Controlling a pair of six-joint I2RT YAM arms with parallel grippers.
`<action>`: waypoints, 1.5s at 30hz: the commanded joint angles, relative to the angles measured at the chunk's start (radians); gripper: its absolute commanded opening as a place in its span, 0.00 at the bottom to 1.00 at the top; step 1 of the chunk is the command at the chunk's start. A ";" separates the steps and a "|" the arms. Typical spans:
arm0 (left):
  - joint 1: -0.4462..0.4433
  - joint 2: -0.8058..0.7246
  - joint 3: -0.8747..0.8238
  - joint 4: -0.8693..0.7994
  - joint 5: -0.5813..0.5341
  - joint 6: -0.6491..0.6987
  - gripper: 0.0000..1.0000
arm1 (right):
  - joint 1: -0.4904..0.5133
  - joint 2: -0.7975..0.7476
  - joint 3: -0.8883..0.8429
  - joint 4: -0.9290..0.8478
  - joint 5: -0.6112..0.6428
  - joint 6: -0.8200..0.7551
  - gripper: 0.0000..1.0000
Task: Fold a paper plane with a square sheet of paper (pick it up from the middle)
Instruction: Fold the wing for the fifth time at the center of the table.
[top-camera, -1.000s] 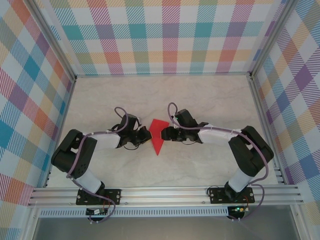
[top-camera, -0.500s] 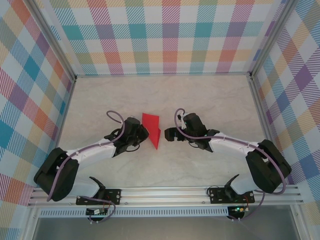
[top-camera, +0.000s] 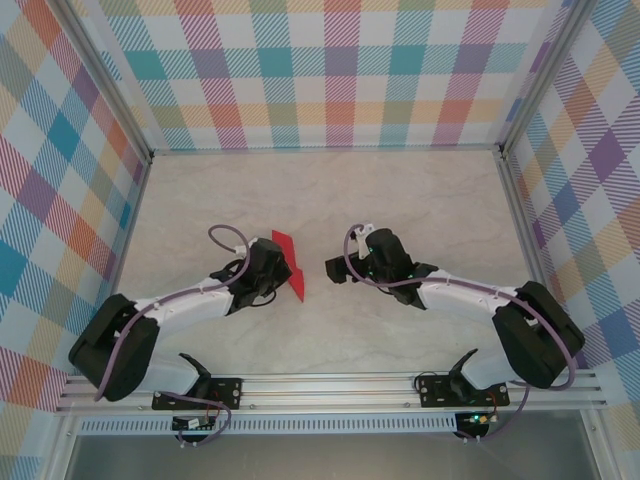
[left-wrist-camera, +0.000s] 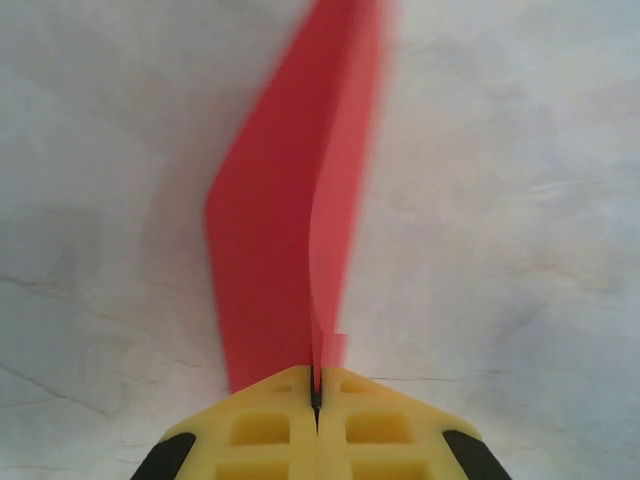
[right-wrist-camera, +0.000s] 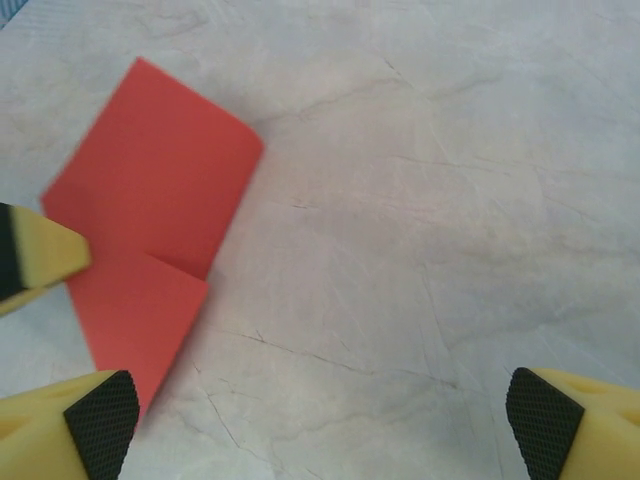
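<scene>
On the table (top-camera: 420, 200), left jaws clamp the part-folded bright-red paper sheet (top-camera: 287, 262); right jaws gape empty beside it; the wings seemingly remain to fold.

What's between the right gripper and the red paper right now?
Nothing: the top external view shows bare table between the open right gripper and the red paper, which the left gripper pinches.
</scene>
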 joint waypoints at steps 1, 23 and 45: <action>-0.011 0.047 0.036 -0.004 0.021 -0.027 0.02 | 0.037 0.057 -0.007 0.110 -0.038 -0.115 0.95; -0.006 -0.022 0.080 0.067 0.113 0.013 0.03 | 0.109 0.097 -0.055 0.315 0.000 -0.208 0.79; 0.007 -0.005 -0.082 0.114 0.050 -0.123 0.02 | 0.110 0.082 -0.085 0.302 -0.089 -0.253 0.62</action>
